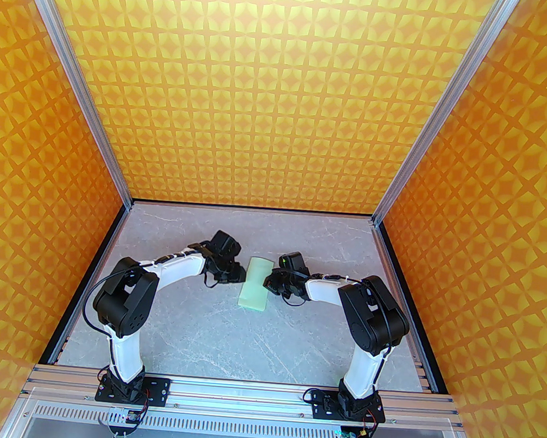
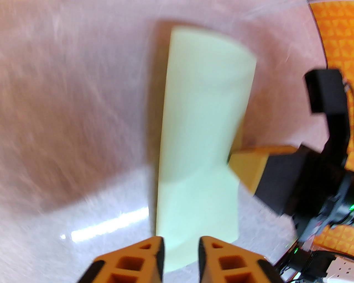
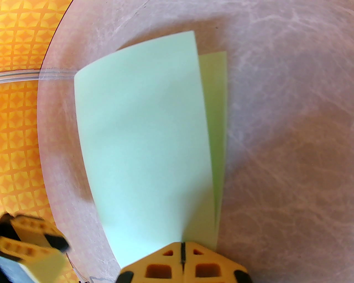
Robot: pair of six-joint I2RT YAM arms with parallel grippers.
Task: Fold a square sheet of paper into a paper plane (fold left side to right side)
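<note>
**Item 1: the sheet of paper**. Pale mint green, folded in half into a narrow two-layer rectangle. It lies on the surface about midway between the two arms, long axis running away from the bases. In the right wrist view the top layer bows upward and sits slightly askew. A darker strip of the lower layer shows along its right side. In the left wrist view the picture is blurred and the sheet appears as a tall pale strip.

**Item 2: left jaws.** On the left arm, just beside the sheet's left long edge. The orange fingertips stand a little apart with a clear gap. Paper shows through that gap and neither fingertip is pressed against it, so nothing is clamped.

**Item 3: right jaws.** On the right arm, at the sheet's right long edge. The yellow-orange fingertips are closed tight, with only a thin dark seam between them. They meet the paper where its two layers converge. Whether the edge is pinched in the seam or only pressed under the tips cannot be told.

**Item 4: surface.** Grey, with marble-like veining.

**Item 5: walls**. Orange and yellow star pattern on three sides, with aluminium corner posts.
</note>
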